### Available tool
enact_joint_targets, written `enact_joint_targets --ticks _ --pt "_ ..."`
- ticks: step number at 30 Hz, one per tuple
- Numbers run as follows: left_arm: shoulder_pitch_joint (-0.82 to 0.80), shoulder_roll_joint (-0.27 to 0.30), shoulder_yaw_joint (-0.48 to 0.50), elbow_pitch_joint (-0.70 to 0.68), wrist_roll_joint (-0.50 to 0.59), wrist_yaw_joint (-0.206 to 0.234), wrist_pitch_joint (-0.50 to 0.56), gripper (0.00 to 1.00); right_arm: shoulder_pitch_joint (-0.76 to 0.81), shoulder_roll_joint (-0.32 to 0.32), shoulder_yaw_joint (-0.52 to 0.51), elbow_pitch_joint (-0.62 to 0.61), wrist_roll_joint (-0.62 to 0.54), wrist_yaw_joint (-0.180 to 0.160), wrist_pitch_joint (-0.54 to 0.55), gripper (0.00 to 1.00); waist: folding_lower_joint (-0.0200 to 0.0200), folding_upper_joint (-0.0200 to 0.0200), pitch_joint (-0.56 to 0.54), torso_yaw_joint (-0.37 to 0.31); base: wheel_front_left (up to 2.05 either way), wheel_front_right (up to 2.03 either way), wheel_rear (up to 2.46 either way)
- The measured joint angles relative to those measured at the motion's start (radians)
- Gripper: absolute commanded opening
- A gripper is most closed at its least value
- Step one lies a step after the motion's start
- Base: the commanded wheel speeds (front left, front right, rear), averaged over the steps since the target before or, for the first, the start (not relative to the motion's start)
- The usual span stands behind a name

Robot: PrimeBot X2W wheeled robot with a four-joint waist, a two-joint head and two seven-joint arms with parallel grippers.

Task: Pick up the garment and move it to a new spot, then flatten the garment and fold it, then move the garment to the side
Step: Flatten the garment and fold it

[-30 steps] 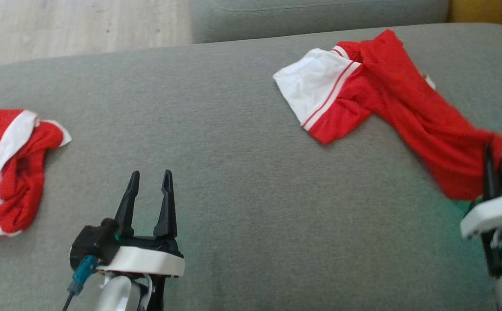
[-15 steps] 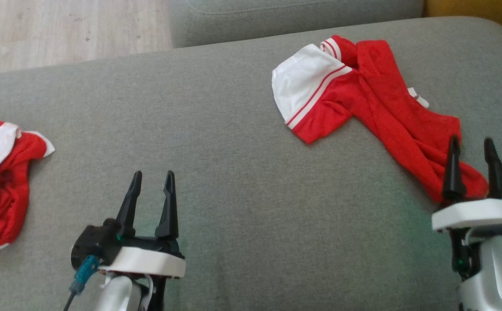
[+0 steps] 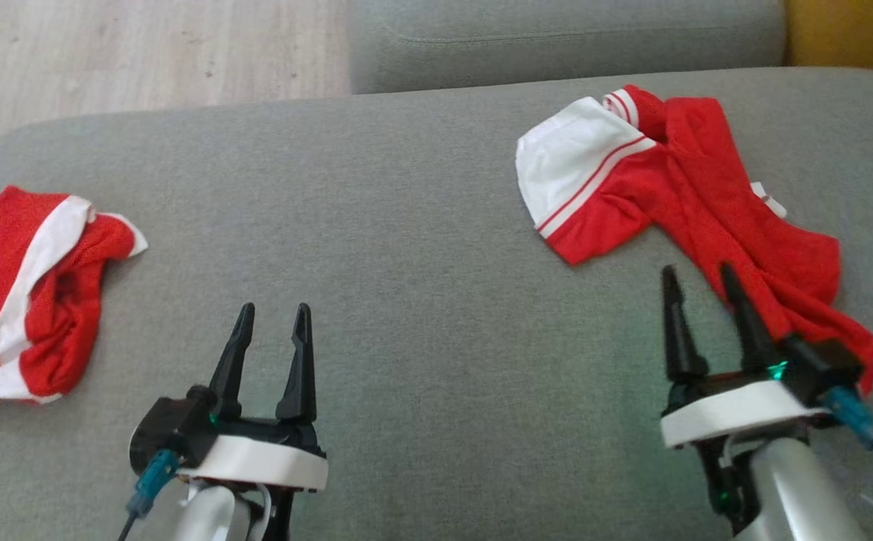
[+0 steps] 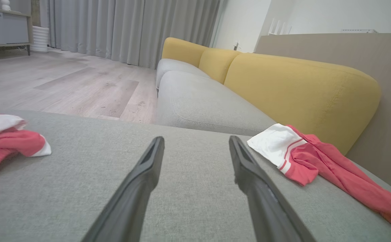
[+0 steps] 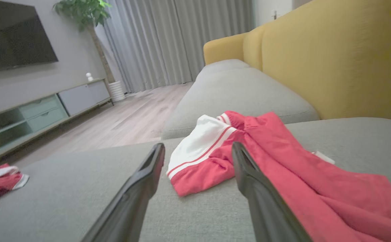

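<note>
At 9 o'clock there's a crumpled red-and-white garment (image 3: 31, 293), mesh-looking knit, bunched up on the grey woven sofa cushion (image 3: 421, 225). Left gripper (image 3: 275, 308) sits at 7 o'clock, jaws apart, nothing in them. Right gripper (image 3: 696, 269) at 5 o'clock, jaws apart too, just beside the red jersey (image 3: 714, 203). The jersey sprawls wrinkled at 2 o'clock: white sleeve, thin red stripes, small white tag (image 3: 771, 203) too tiny to read.
</note>
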Motion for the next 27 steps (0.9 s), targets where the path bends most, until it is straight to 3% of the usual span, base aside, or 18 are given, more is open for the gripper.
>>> enact_joint_targets --ticks 5,12,17,27 --pt "0.003 0.0 -0.01 0.003 0.001 -0.001 0.0 1.0 0.0 0.001 0.021 0.029 -0.025 0.0 0.0 1.0 0.0 0.0 -0.002 0.032 0.0 0.0 0.0" --pt "0.003 0.0 -0.03 0.003 0.001 -0.001 0.0 1.0 -0.041 0.003 -0.062 0.084 -0.053 0.0 0.0 1.0 0.0 0.0 0.024 0.073 0.0 0.0 0.0" --pt "-0.003 0.0 -0.057 0.007 0.001 -0.001 0.0 1.0 -0.242 -0.012 -0.073 0.216 -0.115 0.0 0.04 1.0 0.0001 0.0 0.067 0.105 0.0 0.0 0.0" --pt "-0.071 0.0 -0.103 0.001 -0.021 -0.01 0.0 1.0 -0.614 -0.159 0.005 0.515 -0.132 0.0 0.162 1.0 0.0003 0.0 0.166 0.185 0.0 0.0 0.0"
